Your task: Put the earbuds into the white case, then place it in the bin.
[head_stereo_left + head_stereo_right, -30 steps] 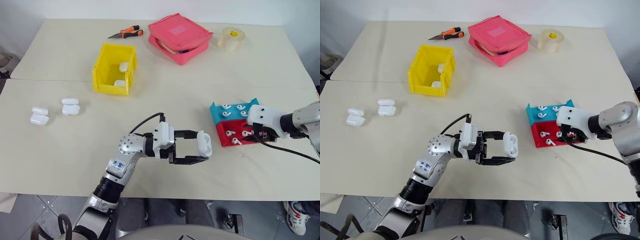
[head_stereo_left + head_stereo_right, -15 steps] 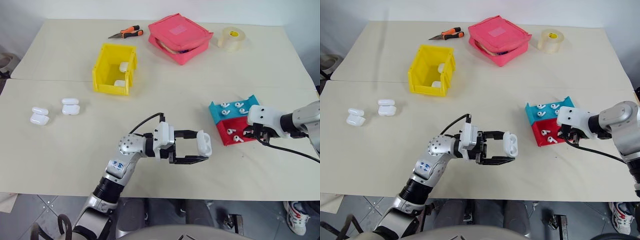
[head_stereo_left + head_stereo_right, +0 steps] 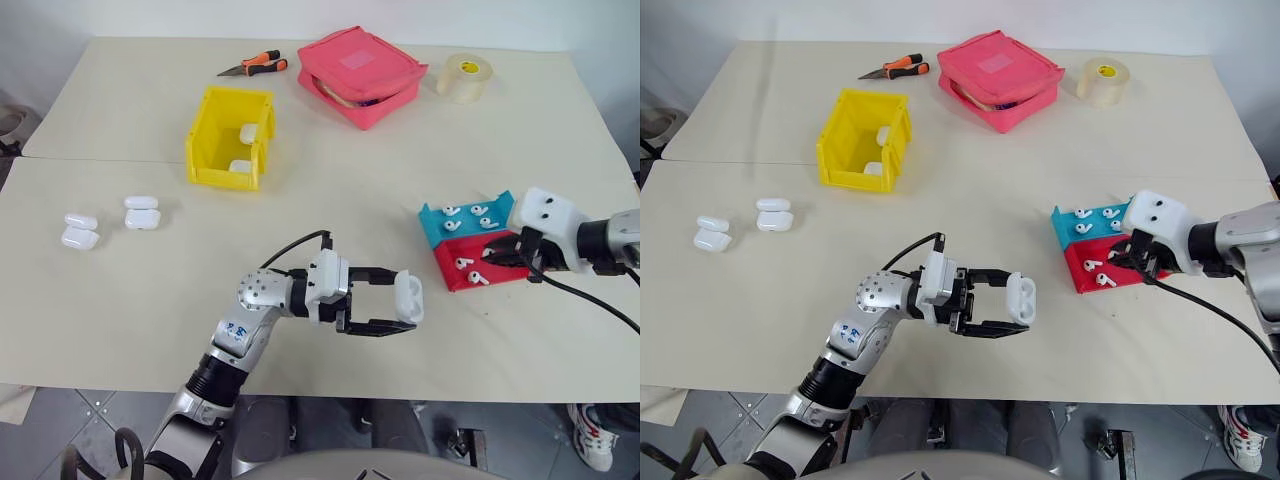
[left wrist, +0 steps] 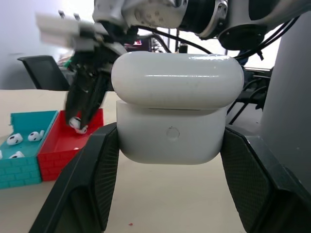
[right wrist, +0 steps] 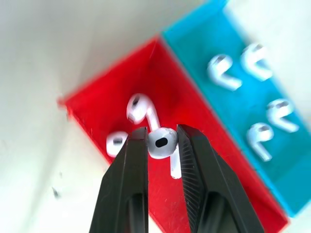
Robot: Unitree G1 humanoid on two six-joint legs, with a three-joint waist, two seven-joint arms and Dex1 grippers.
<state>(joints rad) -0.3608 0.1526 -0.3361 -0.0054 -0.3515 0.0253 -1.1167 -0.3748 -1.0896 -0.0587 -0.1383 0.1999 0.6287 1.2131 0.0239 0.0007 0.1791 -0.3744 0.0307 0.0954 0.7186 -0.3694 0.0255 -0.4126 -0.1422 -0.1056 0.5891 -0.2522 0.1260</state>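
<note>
**Right gripper had an earbud; case not yet loaded**

Right gripper (image 5: 162, 145) was clamped on one earbud (image 5: 162, 142), hanging just above the red half of the teal and red tray (image 3: 440, 222). We counted two earbuds left in the red half and four in the teal. Left gripper (image 3: 397, 306) was clenched on the white case (image 3: 408, 297), lid up as far as we could tell, holding it out level above the table (image 3: 330, 200), well apart from the tray. We judged the loading barely begun: nothing was in this case, and the bin (image 3: 231, 137), far across the table, already held two other cases.
</note>
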